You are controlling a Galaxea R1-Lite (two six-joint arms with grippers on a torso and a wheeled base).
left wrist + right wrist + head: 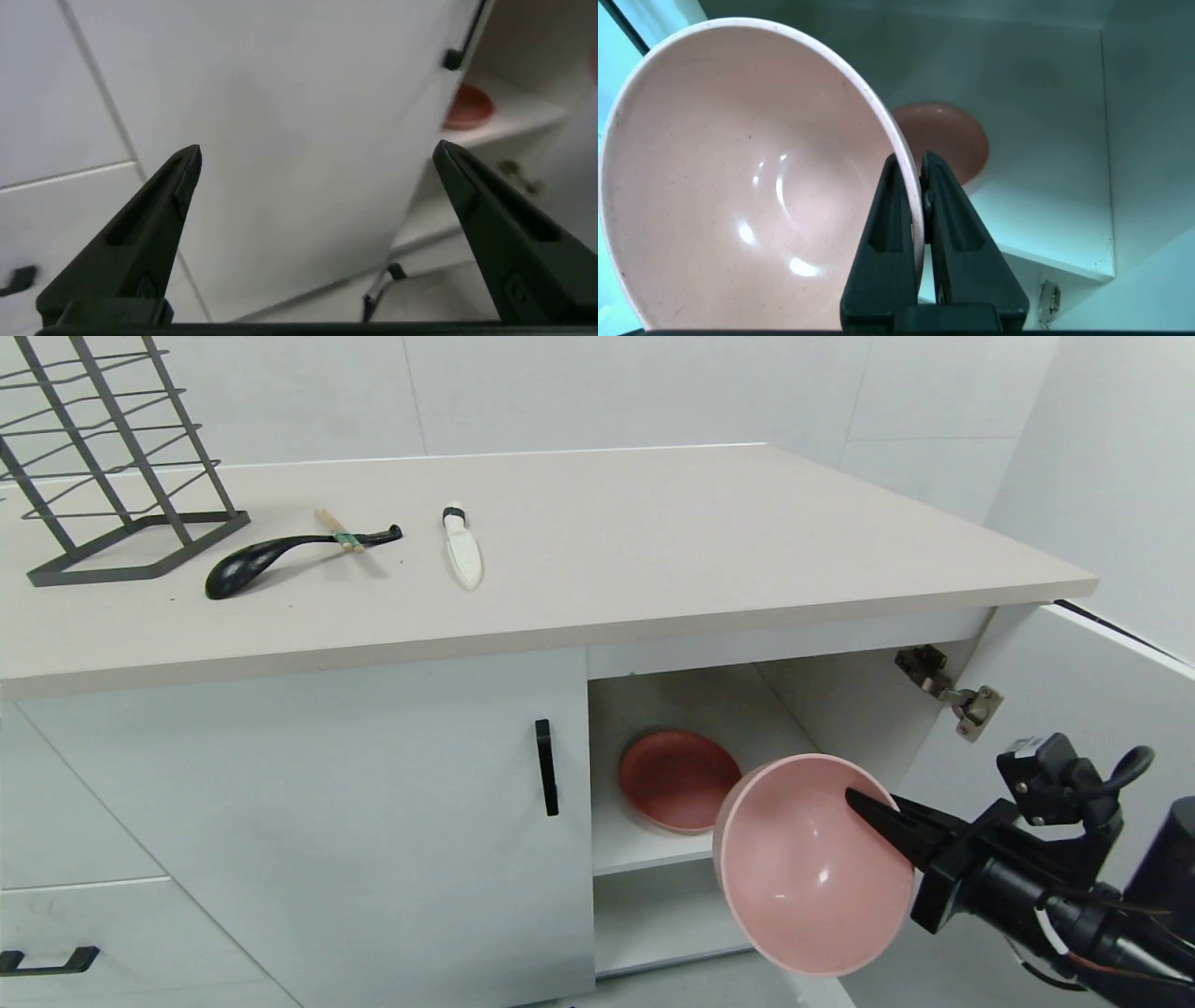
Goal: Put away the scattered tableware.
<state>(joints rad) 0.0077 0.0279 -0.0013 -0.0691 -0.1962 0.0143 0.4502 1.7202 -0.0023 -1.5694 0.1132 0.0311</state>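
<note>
Pink bowl (pixel 803 868): we see it pinched at its rim by the right gripper (pixel 854 798), one finger inside and one outside. It hangs in the air, tipped on its side, low on the right, before the open cupboard.
Turning relation: the shelf (pixel 635 849) lies farther in and to the left of the gripper, with the bowl leading. We judge the bowl must go in that way and level out.
On the shelf: a red plate (pixel 677 779), just beyond the bowl's far rim.
Nearer arm: the right. The left gripper (pixel 318 159) is spread wide and empty, facing the closed left door.
Counter (pixel 700 523), far left: black spoon (pixel 252 560), chopsticks (pixel 338 531), white knife (pixel 461 549), beside a wire rack (pixel 112 457).
Count: one bowl, one plate, one spoon, one pair of chopsticks, one knife.
</note>
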